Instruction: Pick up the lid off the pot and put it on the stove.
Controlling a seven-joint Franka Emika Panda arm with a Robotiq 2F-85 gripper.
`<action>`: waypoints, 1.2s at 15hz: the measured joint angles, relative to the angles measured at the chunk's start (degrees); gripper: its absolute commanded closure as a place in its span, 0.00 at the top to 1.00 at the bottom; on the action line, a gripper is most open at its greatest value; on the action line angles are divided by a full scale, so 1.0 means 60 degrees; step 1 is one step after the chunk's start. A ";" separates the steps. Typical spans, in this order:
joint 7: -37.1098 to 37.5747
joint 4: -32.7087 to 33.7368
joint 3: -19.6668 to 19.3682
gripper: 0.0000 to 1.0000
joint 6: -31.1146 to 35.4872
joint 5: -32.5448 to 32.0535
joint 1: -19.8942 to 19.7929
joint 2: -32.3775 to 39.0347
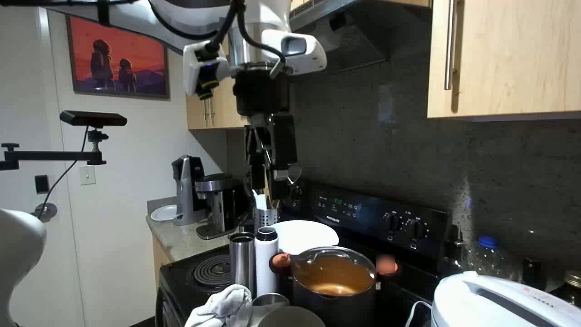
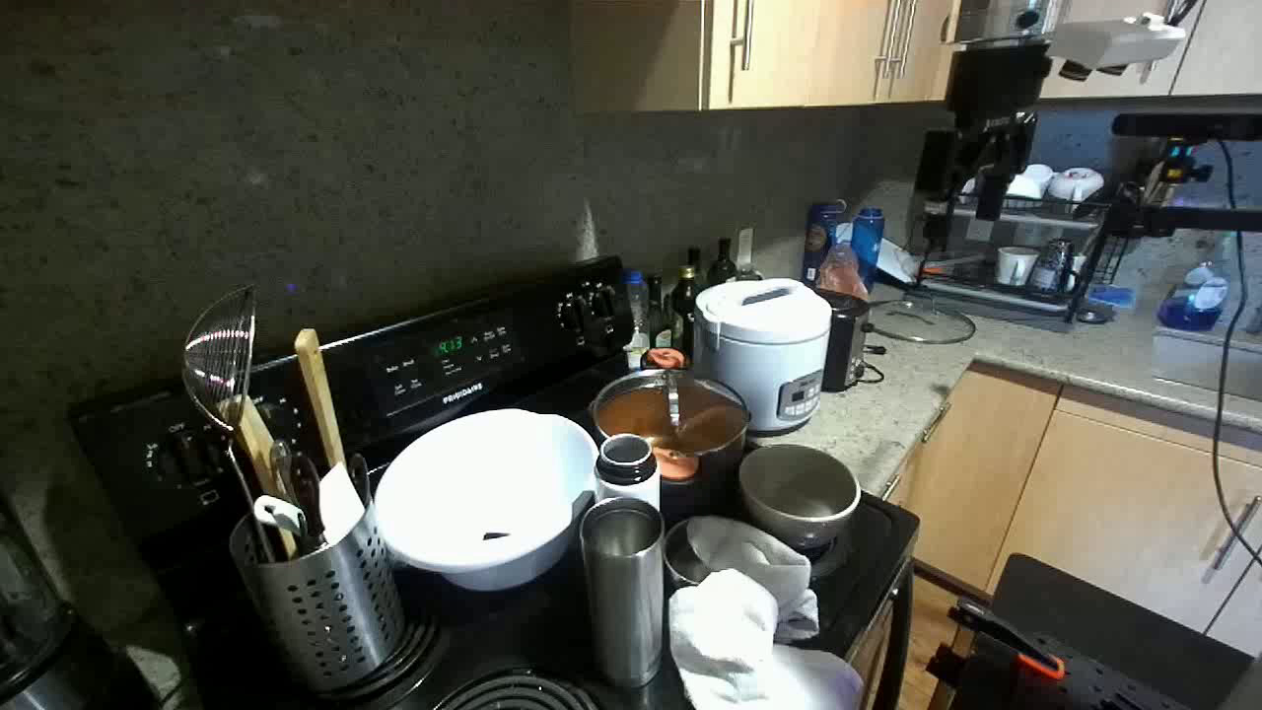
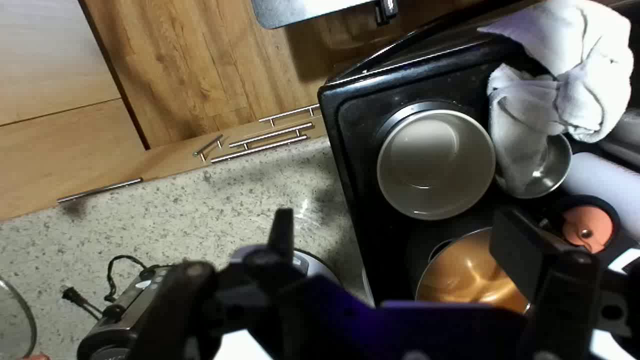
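Observation:
A dark pot (image 1: 336,309) with orange-padded side handles stands on the black stove (image 1: 181,278); the pot (image 2: 725,471) also shows in an exterior view. A clear glass lid (image 1: 336,279) with an arched handle appears to sit on it, the copper-coloured inside showing through. The lid (image 2: 674,402) also shows in an exterior view, and partly in the wrist view (image 3: 465,280), cut off by the gripper body. My gripper (image 1: 268,188) hangs well above the stove, pointing down. In the wrist view its fingers (image 3: 395,227) are wide apart with nothing held.
A white basin (image 2: 483,493), white bottle (image 2: 628,473), steel tumbler (image 2: 623,602), beige bowl (image 2: 799,493) and cloth (image 2: 725,641) crowd the stove round the pot. A rice cooker (image 2: 764,345) stands beside it. Another glass lid (image 2: 922,320) lies on the counter. A range hood (image 1: 345,41) hangs above.

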 measured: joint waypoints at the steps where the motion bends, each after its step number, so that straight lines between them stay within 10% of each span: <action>1: 0.0000 0.0000 0.0000 1.00 0.0000 0.0000 0.0000 0.0000; 7: 0.0159 -0.0125 0.0036 1.00 0.0566 0.0175 0.0189 0.0396; 18: 0.3646 -0.0502 0.1844 1.00 0.5489 0.0812 0.1104 0.3919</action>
